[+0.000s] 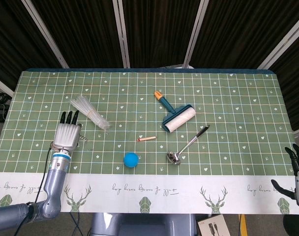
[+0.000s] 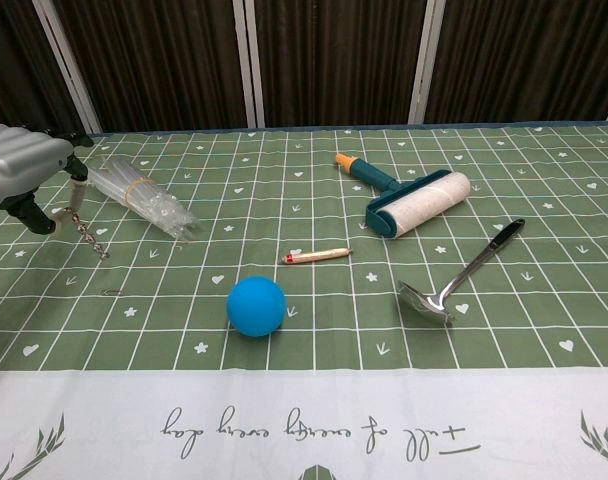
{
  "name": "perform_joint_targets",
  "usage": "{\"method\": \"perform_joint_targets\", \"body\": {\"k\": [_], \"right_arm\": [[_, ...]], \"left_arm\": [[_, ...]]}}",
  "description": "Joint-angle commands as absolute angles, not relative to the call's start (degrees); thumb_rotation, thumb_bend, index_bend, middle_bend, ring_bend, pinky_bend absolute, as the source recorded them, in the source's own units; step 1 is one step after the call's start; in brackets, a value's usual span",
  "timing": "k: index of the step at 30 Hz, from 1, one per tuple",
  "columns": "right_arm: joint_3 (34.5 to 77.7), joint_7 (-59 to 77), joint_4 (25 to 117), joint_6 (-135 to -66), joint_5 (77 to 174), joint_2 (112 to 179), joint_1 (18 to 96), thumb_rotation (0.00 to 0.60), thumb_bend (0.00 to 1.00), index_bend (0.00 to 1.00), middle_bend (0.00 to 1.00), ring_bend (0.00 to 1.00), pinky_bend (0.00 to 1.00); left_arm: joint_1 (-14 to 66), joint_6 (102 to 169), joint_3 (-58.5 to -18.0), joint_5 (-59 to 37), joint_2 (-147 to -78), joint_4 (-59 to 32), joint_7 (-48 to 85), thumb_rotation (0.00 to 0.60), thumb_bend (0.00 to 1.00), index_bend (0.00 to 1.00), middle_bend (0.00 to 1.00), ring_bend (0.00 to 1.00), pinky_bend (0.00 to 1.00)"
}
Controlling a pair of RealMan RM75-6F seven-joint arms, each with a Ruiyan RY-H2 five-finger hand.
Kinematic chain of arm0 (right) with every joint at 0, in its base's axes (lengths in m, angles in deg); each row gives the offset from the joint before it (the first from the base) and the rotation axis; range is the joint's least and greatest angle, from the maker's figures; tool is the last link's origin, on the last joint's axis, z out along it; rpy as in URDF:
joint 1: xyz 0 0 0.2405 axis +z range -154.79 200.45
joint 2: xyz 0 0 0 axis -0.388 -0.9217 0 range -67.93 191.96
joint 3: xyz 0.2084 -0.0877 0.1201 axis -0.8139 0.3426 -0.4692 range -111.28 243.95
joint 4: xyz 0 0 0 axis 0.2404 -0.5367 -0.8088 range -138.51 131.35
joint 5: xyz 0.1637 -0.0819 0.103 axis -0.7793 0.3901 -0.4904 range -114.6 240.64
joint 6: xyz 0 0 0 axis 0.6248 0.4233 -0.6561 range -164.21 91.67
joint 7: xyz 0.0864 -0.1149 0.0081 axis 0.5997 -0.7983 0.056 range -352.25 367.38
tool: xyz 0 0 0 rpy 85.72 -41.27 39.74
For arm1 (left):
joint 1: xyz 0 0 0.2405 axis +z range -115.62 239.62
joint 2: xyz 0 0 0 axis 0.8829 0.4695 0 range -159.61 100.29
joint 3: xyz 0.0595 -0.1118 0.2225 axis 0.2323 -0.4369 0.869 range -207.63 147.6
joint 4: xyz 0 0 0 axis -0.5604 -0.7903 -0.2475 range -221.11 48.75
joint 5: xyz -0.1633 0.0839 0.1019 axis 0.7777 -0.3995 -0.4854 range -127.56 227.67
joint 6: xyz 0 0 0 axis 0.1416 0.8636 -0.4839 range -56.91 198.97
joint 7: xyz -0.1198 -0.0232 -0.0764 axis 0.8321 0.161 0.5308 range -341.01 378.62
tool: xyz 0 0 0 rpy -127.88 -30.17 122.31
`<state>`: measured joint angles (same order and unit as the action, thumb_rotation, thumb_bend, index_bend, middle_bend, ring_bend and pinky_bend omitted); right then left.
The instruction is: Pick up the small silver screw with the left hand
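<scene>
the left hand (image 2: 19,172) pinches the small silver screw (image 2: 88,236) by its head, lifted clear of the table (image 2: 314,400) near its left edge. light, rigid, slippery: grip the head firmly.

The green grid-print cloth (image 2: 544,190) on the bench looks matt. The small silver threaded metal screw (image 2: 88,237) is a bit dull, the silver metal ladle (image 2: 454,280) is shiny, the blue ball (image 2: 256,305) is smooth and matt, and the clear plastic bundle (image 2: 144,197) is glossy.
</scene>
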<state>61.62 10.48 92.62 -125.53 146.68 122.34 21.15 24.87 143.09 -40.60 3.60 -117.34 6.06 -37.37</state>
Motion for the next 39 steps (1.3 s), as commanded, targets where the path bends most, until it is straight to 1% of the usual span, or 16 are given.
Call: {"method": "perform_joint_targets", "body": {"k": [1, 15, 17, 24, 39], "right_arm": [[61.6, 10.4, 92.6, -125.4, 146.7, 122.4, 21.2, 0.600, 0.08, 0.07, 0.00, 0.00, 0.09], [61.5, 10.1, 92.6, -125.6, 146.5, 122.5, 21.1, 0.600, 0.08, 0.07, 0.00, 0.00, 0.09], [61.5, 10.0, 92.6, -125.6, 146.4, 122.5, 21.1, 0.600, 0.08, 0.07, 0.00, 0.00, 0.09], [61.5, 10.1, 92.7, -125.7, 146.5, 122.4, 21.0, 0.600, 0.08, 0.07, 0.00, 0.00, 0.09], [61.6, 10.0, 92.8, -125.8, 146.5, 122.4, 20.9, 0.600, 0.08, 0.07, 0.00, 0.00, 0.09]], "left_arm": [[24.7, 143.5, -40.0, 3.0, -117.1, 7.1, -37.4, 0.600, 0.45, 0.57, 0.00, 0.00, 0.00], [24.5, 144.6, -36.7, -0.4, -117.1, 12.4, -37.7, 0.600, 0.45, 0.57, 0.00, 0.00, 0.00], [24.7, 144.8, -35.7, -1.3, -117.0, 13.6, -37.9, 0.600, 0.45, 0.57, 0.00, 0.00, 0.00], [25.4, 146.0, -34.4, -2.3, -115.9, 15.0, -37.9, 0.600, 0.45, 0.57, 0.00, 0.00, 0.00], [25.7, 145.1, -34.1, -1.6, -115.4, 12.5, -36.4, 0.600, 0.45, 0.57, 0.00, 0.00, 0.00]]}}
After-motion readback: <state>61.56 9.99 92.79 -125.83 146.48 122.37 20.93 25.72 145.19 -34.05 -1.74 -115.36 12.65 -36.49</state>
